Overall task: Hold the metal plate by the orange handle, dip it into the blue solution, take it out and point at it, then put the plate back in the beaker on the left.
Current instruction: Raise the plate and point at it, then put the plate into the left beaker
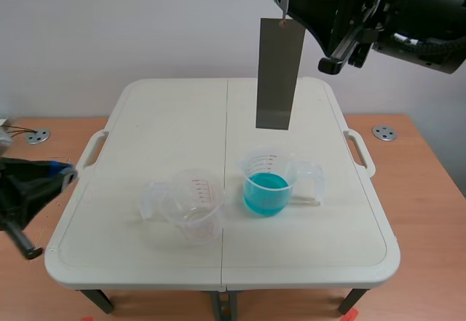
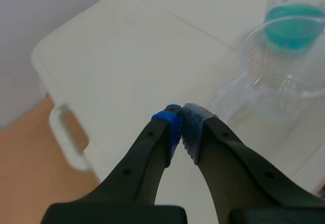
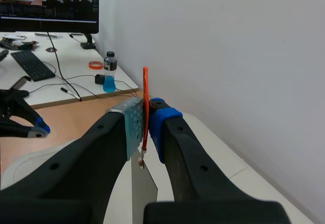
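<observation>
Between the right jaws sits the orange handle (image 3: 145,107), plate (image 1: 279,73) hanging below.

A cream plastic folding table (image 1: 175,110), with a seam down its middle and a carrying handle at its left and right edges, stands on an orange-brown wood surface (image 1: 429,190), perhaps a larger desk. One round metal disc (image 1: 36,136) sits in the wood at far left, a second disc (image 1: 384,132) at far right. Behind rises a plain white wall (image 1: 145,22). Beside that wall, a side desk (image 3: 76,89) carries a monitor (image 3: 48,3) and a keyboard (image 3: 31,64).
</observation>
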